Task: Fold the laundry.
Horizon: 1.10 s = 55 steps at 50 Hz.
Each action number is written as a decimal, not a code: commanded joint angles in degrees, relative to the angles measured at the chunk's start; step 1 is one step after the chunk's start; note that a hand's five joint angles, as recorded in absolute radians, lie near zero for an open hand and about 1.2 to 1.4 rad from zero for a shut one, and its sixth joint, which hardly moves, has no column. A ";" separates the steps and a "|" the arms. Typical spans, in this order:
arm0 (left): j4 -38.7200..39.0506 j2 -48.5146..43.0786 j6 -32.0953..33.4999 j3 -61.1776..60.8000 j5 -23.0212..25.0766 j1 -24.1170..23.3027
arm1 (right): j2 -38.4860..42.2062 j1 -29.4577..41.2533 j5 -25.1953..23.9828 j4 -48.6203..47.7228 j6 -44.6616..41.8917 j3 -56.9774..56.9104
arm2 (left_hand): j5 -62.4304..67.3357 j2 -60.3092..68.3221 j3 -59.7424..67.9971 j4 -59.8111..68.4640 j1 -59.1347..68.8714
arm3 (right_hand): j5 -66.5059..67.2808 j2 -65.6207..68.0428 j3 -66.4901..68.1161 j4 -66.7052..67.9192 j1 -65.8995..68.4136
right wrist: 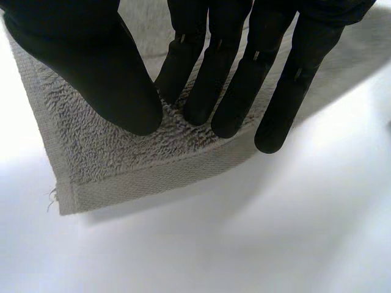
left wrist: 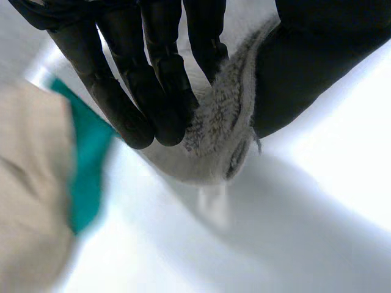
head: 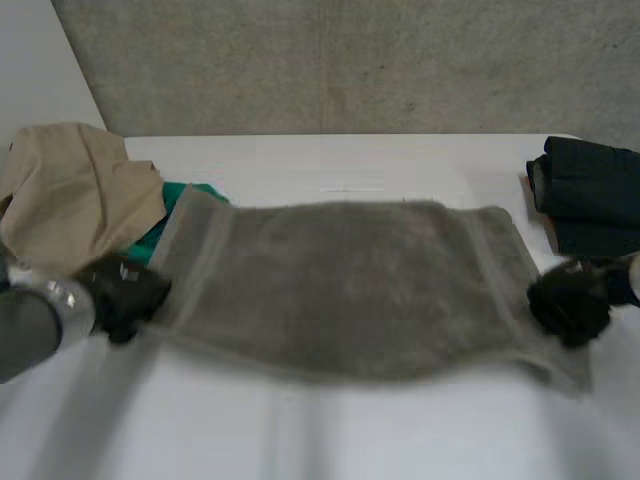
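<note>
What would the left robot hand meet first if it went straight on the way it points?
Probably the bare white table, past the grey towel corner that the left robot hand pinches; depth is unclear.

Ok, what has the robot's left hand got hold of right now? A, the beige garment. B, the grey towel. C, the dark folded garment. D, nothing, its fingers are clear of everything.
B: in the left wrist view the left hand pinches the grey towel between its fingers and thumb, at the towel's left end, while the beige garment lies beside it, not held.
</note>
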 commanded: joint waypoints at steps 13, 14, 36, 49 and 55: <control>3.51 -8.42 -7.32 14.53 -1.58 -1.60 | 2.48 3.56 0.22 -10.84 0.19 -4.44 | 12.34 11.37 11.85 11.34 14.15 | 12.89 12.78 12.07 11.67 15.49; 4.12 -9.30 -7.93 16.03 -2.20 -2.04 | 2.92 3.91 0.31 -12.07 1.07 -5.14 | 12.34 11.37 11.85 11.34 14.15 | 12.89 12.78 12.07 11.67 15.49; 7.56 -41.30 -10.75 58.48 -9.85 -8.90 | 23.13 11.73 9.80 -27.02 10.40 -32.47 | 10.53 9.55 10.04 9.53 12.34 | 12.89 12.78 12.07 11.67 15.49; 7.12 -37.45 -14.17 59.29 -12.92 -10.13 | 15.51 13.41 15.61 -27.73 19.53 -32.67 | -57.66 -58.63 -58.15 -58.66 -55.85 | -57.11 -57.22 -57.93 -58.33 -54.51; 9.05 -31.20 -18.39 51.21 -12.05 -9.25 | 7.50 13.32 6.12 -24.73 25.52 -22.47 | -57.66 -58.63 -58.15 -58.66 -55.85 | -57.11 -57.22 -57.93 -58.33 -54.51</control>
